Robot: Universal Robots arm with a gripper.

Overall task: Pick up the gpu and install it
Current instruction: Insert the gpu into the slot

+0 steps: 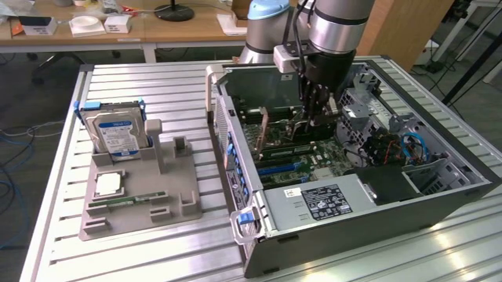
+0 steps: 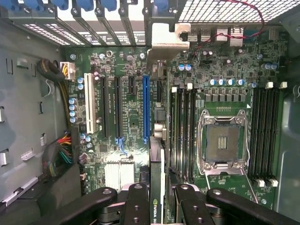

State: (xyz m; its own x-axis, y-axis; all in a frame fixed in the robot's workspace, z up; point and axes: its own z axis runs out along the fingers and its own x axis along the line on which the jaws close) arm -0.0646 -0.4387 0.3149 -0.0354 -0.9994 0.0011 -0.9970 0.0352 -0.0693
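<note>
- Wrist view: gripper (image 2: 157, 199) jaws are clamped on the gpu (image 2: 157, 164), with the card on edge between them. We reckon that keeps its connector edge facing the board (image 2: 225, 70).
- The gpu hangs inside the case (image 1: 353, 241), just beside the long blue slot (image 2: 145, 108). Its silver bracket (image 2: 164, 40) is up at the rear slot openings; seated or not, we can't tell.
- Bracket to the rear looks deliberate: that's where it would fasten, we judge.
- Writing: a green Nvidia mark on the card's edge, the rest cut off.
- On the exterior view's left, the drive (image 1: 117, 132) stands upright in the holder (image 1: 137, 217), its blue-white label unreadable. The supply label (image 1: 330, 201) is too small as well.
</note>
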